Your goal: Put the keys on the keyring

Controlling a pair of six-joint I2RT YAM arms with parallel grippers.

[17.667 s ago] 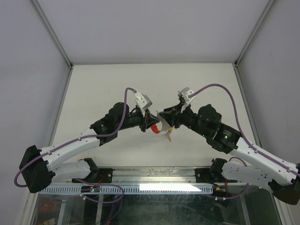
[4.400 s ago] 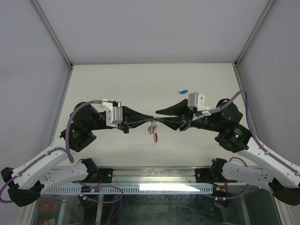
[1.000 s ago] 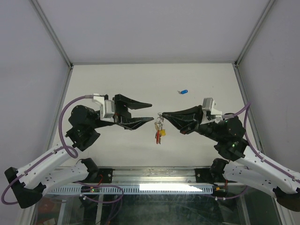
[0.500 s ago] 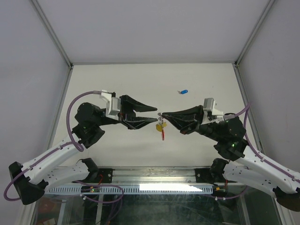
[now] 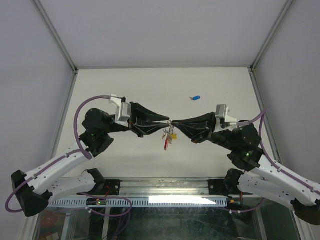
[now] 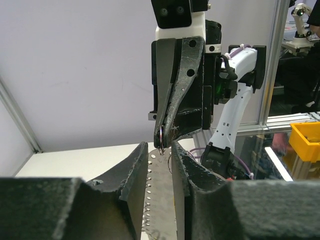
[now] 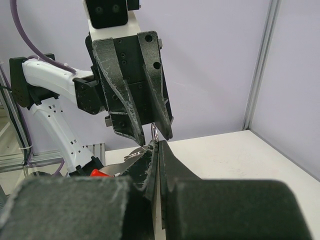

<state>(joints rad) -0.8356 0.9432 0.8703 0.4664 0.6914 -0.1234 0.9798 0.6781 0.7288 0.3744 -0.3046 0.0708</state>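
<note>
My right gripper (image 5: 173,122) is shut on the thin silvery keyring (image 7: 154,131), holding it upright above the table. A yellow key (image 5: 173,135) and a red key (image 5: 165,145) hang from the ring below the fingertips. The red head (image 7: 97,172) also shows low in the right wrist view. My left gripper (image 5: 166,125) faces it tip to tip. Its jaws stand a little apart on either side of the keyring (image 6: 162,137), and I see no contact. A blue key (image 5: 196,97) lies alone on the table behind the grippers.
The white table (image 5: 125,85) is closed in by grey walls with metal corner posts (image 5: 57,37). Both arm bases sit at the near edge by a metal rail (image 5: 165,187).
My left gripper has moved higher, and its jaws have opened a little. The hanging keys have swung. The right gripper has moved higher.
</note>
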